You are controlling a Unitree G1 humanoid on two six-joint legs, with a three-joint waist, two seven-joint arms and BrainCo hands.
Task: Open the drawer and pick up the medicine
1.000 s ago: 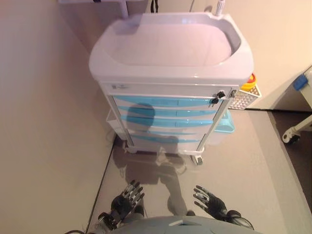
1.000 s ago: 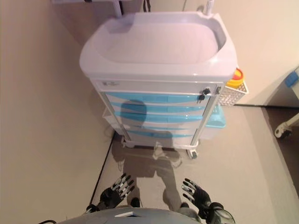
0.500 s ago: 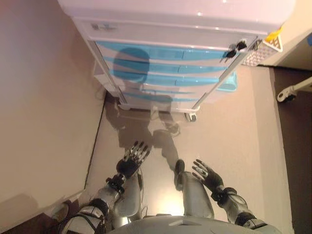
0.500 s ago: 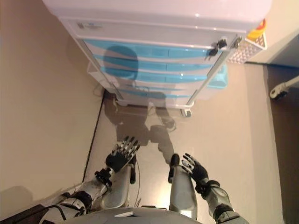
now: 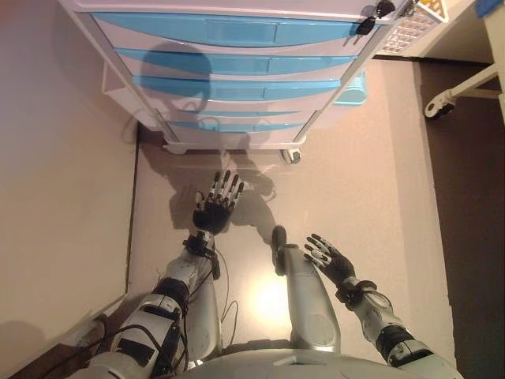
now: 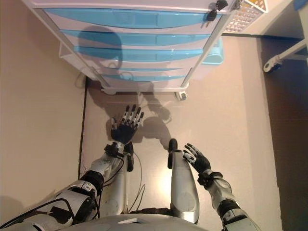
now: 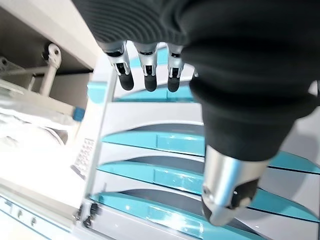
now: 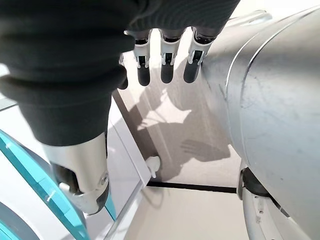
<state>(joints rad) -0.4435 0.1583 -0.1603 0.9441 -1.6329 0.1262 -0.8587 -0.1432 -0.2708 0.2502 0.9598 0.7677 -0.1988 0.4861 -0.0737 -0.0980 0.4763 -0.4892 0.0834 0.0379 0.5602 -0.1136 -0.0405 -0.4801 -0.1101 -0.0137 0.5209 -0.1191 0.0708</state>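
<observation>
A white medical cart [image 5: 150, 110] with several blue-fronted drawers [image 5: 229, 31] stands ahead of me, every drawer closed. No medicine shows in any view. My left hand [image 5: 216, 207] reaches forward with straight fingers, well above the floor and short of the cart's bottom drawers [image 7: 170, 175]. My right hand [image 5: 327, 259] hangs lower and further back, open and holding nothing. The left wrist view looks along the fingers [image 7: 146, 70] at the drawer fronts.
A tan wall [image 5: 55, 197] runs close along my left. A light blue bin [image 5: 355, 87] and a white mesh basket [image 5: 406, 28] hang on the cart's right side. A wheeled white leg [image 5: 454, 91] stands over dark floor at the right.
The camera has tilted down, so the cart's top has left the view. My left hand has stretched forward toward the cart's lower drawers; the right hand stays low and open.
</observation>
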